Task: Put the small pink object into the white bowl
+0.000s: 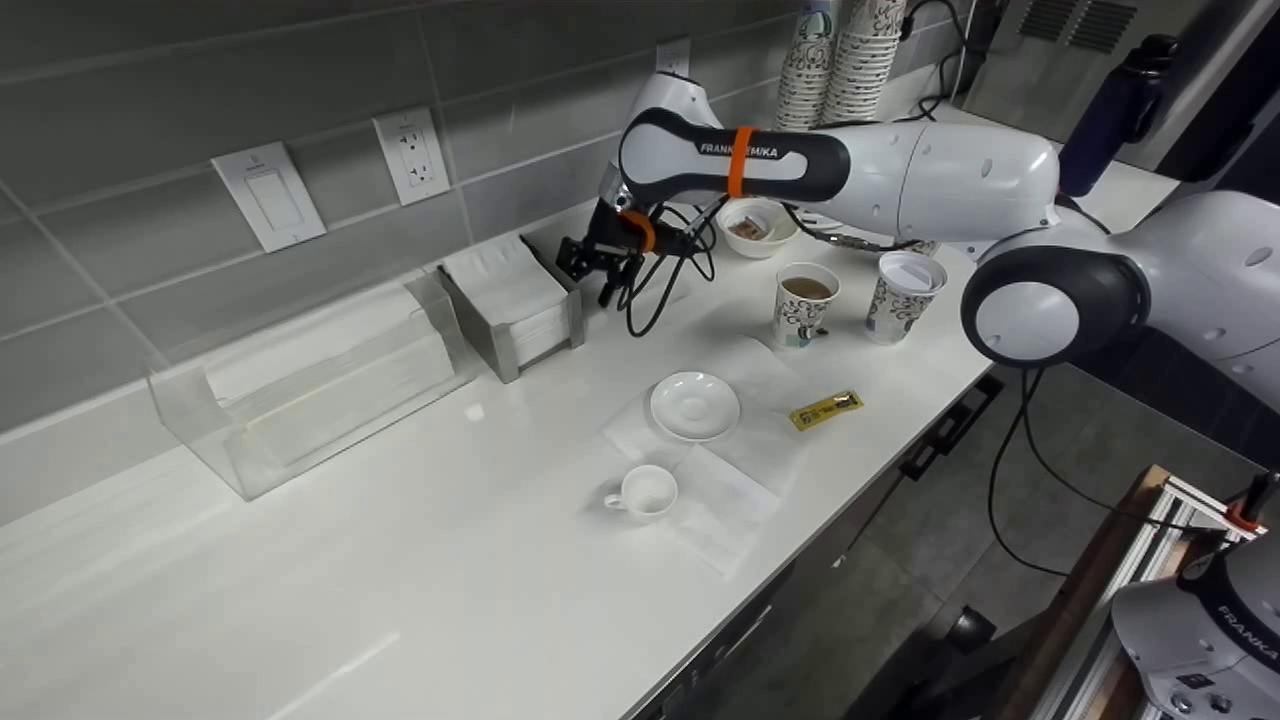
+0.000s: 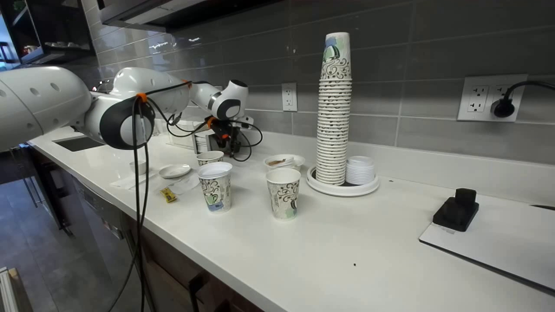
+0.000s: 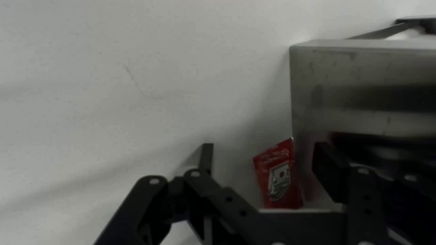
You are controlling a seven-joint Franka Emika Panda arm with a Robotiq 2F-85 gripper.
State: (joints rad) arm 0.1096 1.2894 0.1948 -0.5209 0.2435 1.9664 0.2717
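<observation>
The small pink object shows as a red packet [image 3: 279, 183] with a white label in the wrist view. It lies against the metal side of a napkin holder. My gripper [image 3: 264, 158] is open, with one finger on each side of the packet and apart from it. The right finger is close to the holder's side. In both exterior views the gripper [image 1: 592, 272] [image 2: 233, 145] is low beside the holder, and the packet is hidden. The white bowl [image 1: 762, 249] stands further along the counter with brown packets inside; it also shows in an exterior view [image 2: 272, 166].
The metal napkin holder [image 1: 508, 345] stands by the wall beside a clear box [image 1: 240, 455]. Paper cups [image 1: 797, 322] [image 1: 890, 310] stand near the bowl. A saucer [image 1: 695, 405], a small white cup [image 1: 648, 495] and a yellow packet [image 1: 826, 409] lie nearer the front.
</observation>
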